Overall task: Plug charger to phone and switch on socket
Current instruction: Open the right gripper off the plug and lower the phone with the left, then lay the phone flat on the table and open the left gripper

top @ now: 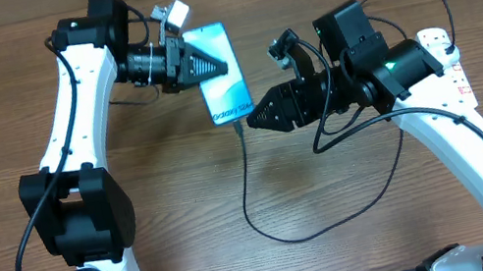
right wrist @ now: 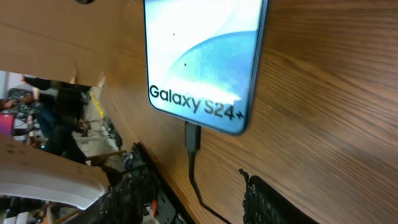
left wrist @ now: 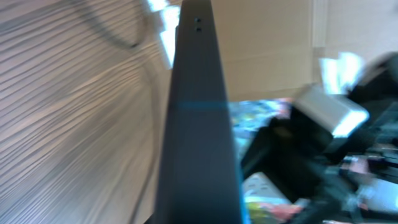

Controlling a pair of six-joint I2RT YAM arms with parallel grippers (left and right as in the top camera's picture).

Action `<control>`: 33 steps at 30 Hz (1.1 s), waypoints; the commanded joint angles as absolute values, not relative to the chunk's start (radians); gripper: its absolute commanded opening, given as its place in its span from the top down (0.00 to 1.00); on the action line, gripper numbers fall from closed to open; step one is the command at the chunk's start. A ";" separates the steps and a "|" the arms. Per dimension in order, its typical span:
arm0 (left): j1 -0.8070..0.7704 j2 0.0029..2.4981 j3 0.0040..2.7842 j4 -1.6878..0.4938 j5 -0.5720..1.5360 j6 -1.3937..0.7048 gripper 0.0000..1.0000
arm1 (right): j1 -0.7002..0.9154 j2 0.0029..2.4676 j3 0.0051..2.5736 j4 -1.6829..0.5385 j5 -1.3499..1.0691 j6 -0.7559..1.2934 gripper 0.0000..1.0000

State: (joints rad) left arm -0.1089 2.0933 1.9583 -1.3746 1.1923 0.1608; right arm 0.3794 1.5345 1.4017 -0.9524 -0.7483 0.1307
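Observation:
The phone (top: 224, 79) is held above the wooden table with its light blue screen up; the right wrist view shows its "Galaxy S24+" end (right wrist: 202, 56). My left gripper (top: 202, 63) is shut on the phone's middle from the left side, and the phone's dark edge (left wrist: 196, 124) fills the left wrist view. The charger's connector (right wrist: 192, 137) sits in the phone's port. Its thin black cable (top: 248, 194) loops toward the front and runs back under the right arm, where the plug end is hidden. My right gripper (top: 263, 115) (right wrist: 199, 199) is open, just to the right of the connector. The white socket (top: 450, 59) lies far right, partly under the right arm.
The charger cable's loop (top: 337, 226) lies on the table in front of the right arm. The left arm's black base joint (top: 76, 214) stands at the front left. Cardboard walls line the table's far edge.

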 commanded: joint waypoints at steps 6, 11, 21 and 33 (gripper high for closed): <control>-0.097 2.143 1.964 -1.431 0.870 0.177 0.96 | 0.377 1.522 1.421 -1.007 -0.646 0.127 0.46; -0.062 2.239 1.964 -1.468 0.856 0.182 0.96 | 0.377 1.522 1.421 -1.044 -0.632 0.127 0.46; 0.036 2.361 1.964 -1.486 0.730 0.255 0.96 | 0.378 1.522 1.420 -1.072 -0.603 0.127 0.46; 0.050 2.368 1.964 -1.465 0.554 0.359 0.96 | 0.378 1.522 1.420 -1.087 -0.600 0.127 0.46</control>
State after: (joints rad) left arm 0.0475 2.3631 1.9568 -1.4689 0.5816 0.3210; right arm 0.3798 1.5345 1.4017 -1.0897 -0.6113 0.1307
